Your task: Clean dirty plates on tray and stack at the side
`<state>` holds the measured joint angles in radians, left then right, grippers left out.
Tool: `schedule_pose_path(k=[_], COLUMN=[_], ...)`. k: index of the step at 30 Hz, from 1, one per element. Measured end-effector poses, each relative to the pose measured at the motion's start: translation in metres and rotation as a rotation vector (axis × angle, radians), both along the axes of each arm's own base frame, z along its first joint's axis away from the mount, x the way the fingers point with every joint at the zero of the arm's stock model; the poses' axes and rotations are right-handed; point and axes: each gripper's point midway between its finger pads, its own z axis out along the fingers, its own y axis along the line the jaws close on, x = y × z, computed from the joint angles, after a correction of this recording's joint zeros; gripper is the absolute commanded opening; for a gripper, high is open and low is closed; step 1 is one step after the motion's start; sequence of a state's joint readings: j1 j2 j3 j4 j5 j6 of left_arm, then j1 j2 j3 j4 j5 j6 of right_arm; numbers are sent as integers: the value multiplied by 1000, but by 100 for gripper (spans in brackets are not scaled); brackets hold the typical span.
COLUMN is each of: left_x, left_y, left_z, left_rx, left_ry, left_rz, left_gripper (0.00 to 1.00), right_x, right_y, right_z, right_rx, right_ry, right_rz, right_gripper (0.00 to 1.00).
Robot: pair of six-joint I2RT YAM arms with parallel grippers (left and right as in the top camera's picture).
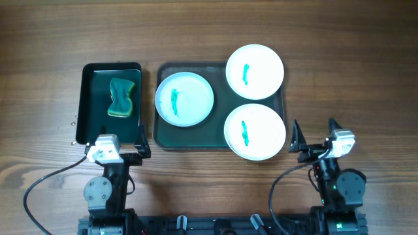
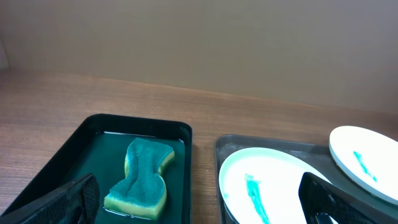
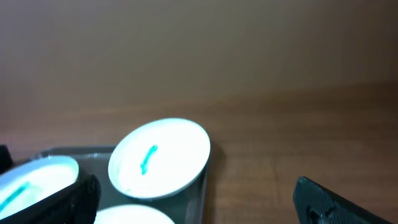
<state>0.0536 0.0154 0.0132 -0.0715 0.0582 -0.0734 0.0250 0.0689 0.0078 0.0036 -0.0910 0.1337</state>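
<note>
With both pairs of jaws apart and empty at the near edge of the bench (image 1: 39,39), and all three plates (image 1: 184,98) lying green-smeared on the tray (image 1: 171,136), we should first bring the left jaws squarely over the sponge (image 1: 121,98) and grip its narrow waist

Overhead straight down; 2 wrist views low, sharing tray (image 1: 189,136).

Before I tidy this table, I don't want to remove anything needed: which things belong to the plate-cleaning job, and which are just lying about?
Job: three round white plates with green smears (left plate, far right plate, near right plate); large dark green rectangular tray; likely the green-yellow sponge in the small black-rimmed tray.
Lying about: nothing.
</note>
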Motion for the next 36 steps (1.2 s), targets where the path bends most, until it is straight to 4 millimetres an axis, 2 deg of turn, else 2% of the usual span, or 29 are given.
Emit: schedule_pose_path(k=[3,5,7,8,10,16,22,24,25,27,30,33,34,36], left_x=[1,2,5,8,14,46,66,71,76,86,99,104,105,105], left_y=[0,0,0,0,1,-3,-4,-4,-4,-3,-2,-2,-1,4], left_z=[-4,-4,8,23,40,75,89,90,90,83,67,53,50,44], left_rx=[-1,-2,-4,-4,-6,-31,-90,-105,-107,-112,-114,-120,-138,-148], left_ry=[24,45,66,74,113,410,836,957,971,995,1027,1066,1077,1099], left_rz=[0,0,0,0,0,-31,-28,-22,-20,-19,-18,-14,4,50], left_gripper=[100,100,100,100,100,100,100,100,100,100,100,100,100,100], right_x=[3,7,12,18,26,55,71,88,93,98,115,124,129,135], right_y=[2,4,9,13,20,31,45,50,51,53,72,107,131,157], right_z=[-6,2,16,26,32,48,57,58,56,50,37,15,0,-17], right_rx=[-8,-8,-8,-9,-4,-3,13,32,59,113,196,274,285,283], right_ry=[59,84,111,135,222,549,817,825,836,858,880,968,1035,1112], right_rz=[10,21,51,75,113,185,282,302,298,285,343,386,408,418], right_gripper=[99,100,100,100,100,100,99,100,99,91,82,72,67,60])
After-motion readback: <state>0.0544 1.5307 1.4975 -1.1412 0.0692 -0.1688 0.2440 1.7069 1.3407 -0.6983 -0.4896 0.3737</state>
